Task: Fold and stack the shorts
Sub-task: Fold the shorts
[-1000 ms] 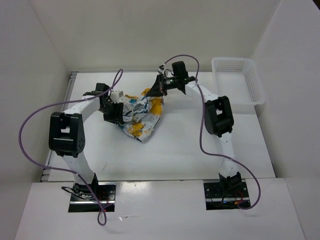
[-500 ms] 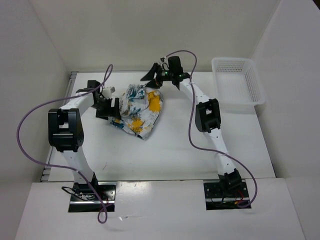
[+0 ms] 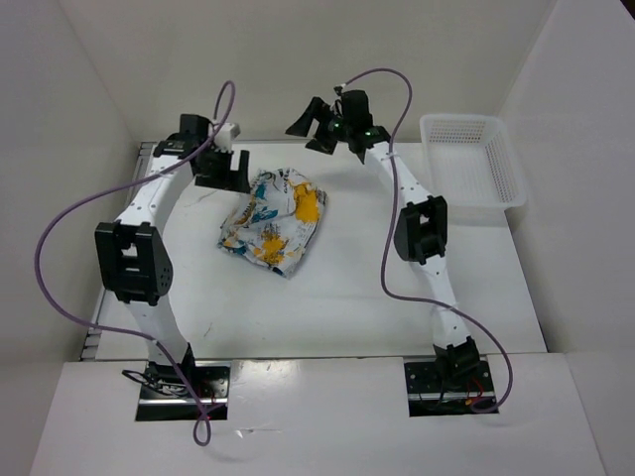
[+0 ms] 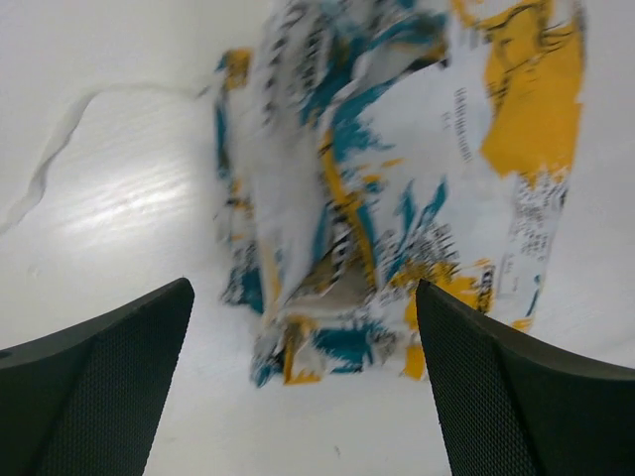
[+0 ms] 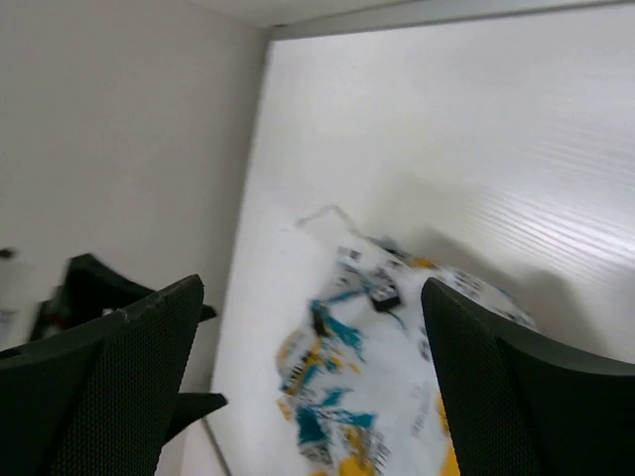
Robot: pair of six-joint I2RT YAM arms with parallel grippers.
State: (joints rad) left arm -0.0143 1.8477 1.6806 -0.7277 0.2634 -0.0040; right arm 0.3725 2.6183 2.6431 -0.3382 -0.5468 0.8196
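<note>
Lying bunched, printed shorts (on table)

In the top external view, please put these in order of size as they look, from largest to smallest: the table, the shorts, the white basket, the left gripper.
1. table
2. shorts and basket: they look about alike, so I do not rank them
3. left gripper, smallest even though it hangs nearer the camera
</note>
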